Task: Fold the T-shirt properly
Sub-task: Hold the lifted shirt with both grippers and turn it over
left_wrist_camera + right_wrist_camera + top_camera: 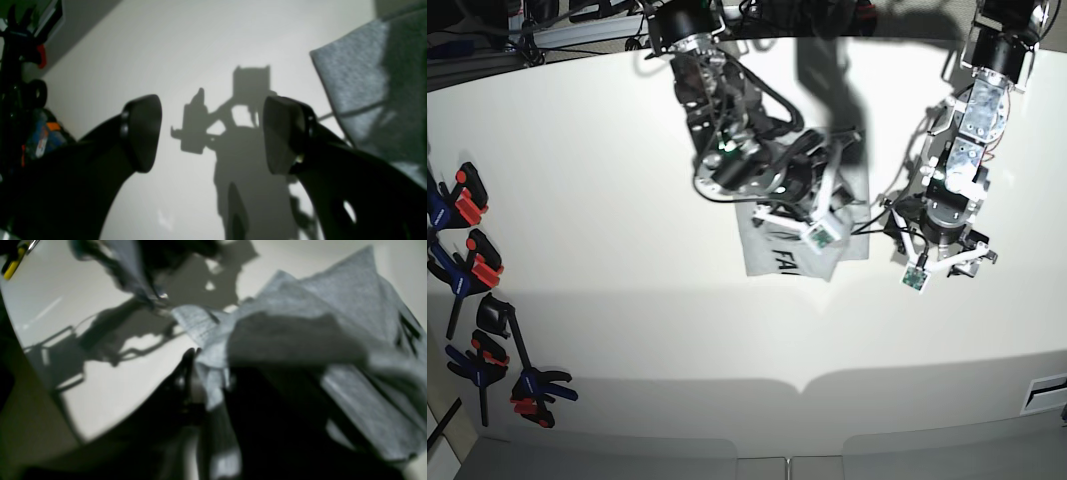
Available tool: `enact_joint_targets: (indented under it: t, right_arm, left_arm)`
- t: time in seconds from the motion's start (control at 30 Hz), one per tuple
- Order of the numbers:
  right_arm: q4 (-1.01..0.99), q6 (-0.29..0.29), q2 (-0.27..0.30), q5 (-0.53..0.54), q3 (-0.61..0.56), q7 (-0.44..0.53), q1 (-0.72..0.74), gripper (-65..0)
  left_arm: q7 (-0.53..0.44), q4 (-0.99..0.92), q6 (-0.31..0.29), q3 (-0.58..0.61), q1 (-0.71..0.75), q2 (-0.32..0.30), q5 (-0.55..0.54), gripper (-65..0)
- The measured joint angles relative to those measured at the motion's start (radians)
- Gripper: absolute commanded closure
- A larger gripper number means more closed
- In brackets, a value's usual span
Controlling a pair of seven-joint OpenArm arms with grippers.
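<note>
Clamps point(477, 330) sit along the worktop's point(627, 300) near-left edge, black with red and blue grips, well away from everything else. T-shirt point(792, 240) lies bunched roughly mid-worktop, grey, with black lettering showing on its near-left part. Right claw point(817, 205) is down on top of the shirt; in the right wrist view cloth point(213, 380) runs up between its dark fingers point(186, 373), and the jaws pinch it, so grip state: holding the shirt. Left claw point(213, 133) is off the shirt's side over bare worktop, jaws spread wide, nothing between the pads point(143, 130), only its shadow on the white surface. A grey shirt edge point(367, 93) lies just beside it. Both arms reach in from the far edge.
</note>
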Motion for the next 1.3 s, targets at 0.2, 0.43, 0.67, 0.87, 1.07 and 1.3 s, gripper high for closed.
enact_joint_targets:
  t: [0.2,0.43,0.67,0.87,1.07,1.3]
  right_arm:
    - [0.0,-0.059,0.0,0.005,-0.107,0.103,0.0,-23.6]
    - [0.0,-0.064,0.0,-0.004,-0.151,0.123,0.003,-23.6]
    - [0.166,-0.067,0.002,-0.203,-0.149,-0.103,-0.011,-23.5]
    - [0.253,-0.098,0.021,-0.256,-0.148,-0.081,-0.103,-23.5]
    - [0.161,-0.15,0.074,-0.364,-0.148,-0.011,-0.146,-23.5]
    - [-0.04,-0.156,0.074,-0.361,-0.141,0.008,-0.113,-23.5]
  left_arm:
    - [0.0,0.0,0.001,0.0,0.0,-0.002,0.284,-44.5]
    - [-0.005,0.0,0.004,0.0,0.0,-0.05,0.355,-44.5]
    - [0.015,0.001,0.089,0.0,0.0,-0.108,0.304,-44.5]
    - [0.012,0.001,0.108,0.0,0.0,-0.114,0.14,-44.5]
    - [0.002,0.002,0.108,0.0,0.0,-0.114,0.066,-44.5]
    - [0.014,0.002,0.108,0.001,0.0,-0.114,0.066,-44.5]
